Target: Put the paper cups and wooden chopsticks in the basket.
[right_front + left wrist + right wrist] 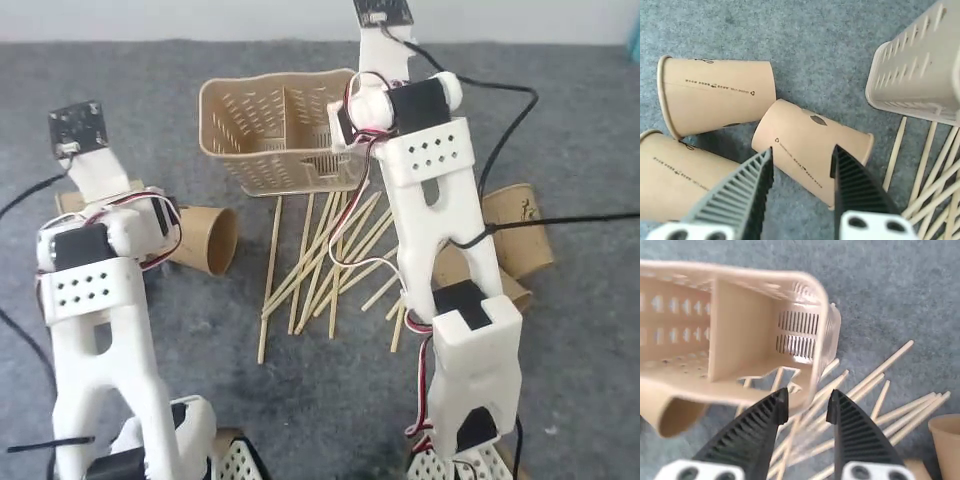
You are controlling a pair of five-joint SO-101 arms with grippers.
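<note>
A beige slotted basket (pixel 275 130) stands at the back of the grey mat. Several wooden chopsticks (pixel 325 260) lie fanned out in front of it. Three brown paper cups lie on their sides by the left arm. My left gripper (pixel 802 160) is open just above the nearest cup (pixel 812 150), both fingertips over it. The other two cups (pixel 715 95) (pixel 675 175) lie beside it. My right gripper (pixel 807 397) is open at the basket's (pixel 730 330) end wall, over chopsticks (pixel 880 390), gripping nothing.
More paper cups (pixel 520 235) lie behind the right arm at the right of the mat; one cup's rim (pixel 946 440) appears in the right wrist view. The basket has an inner divider (pixel 285 115). Cables trail from both arms.
</note>
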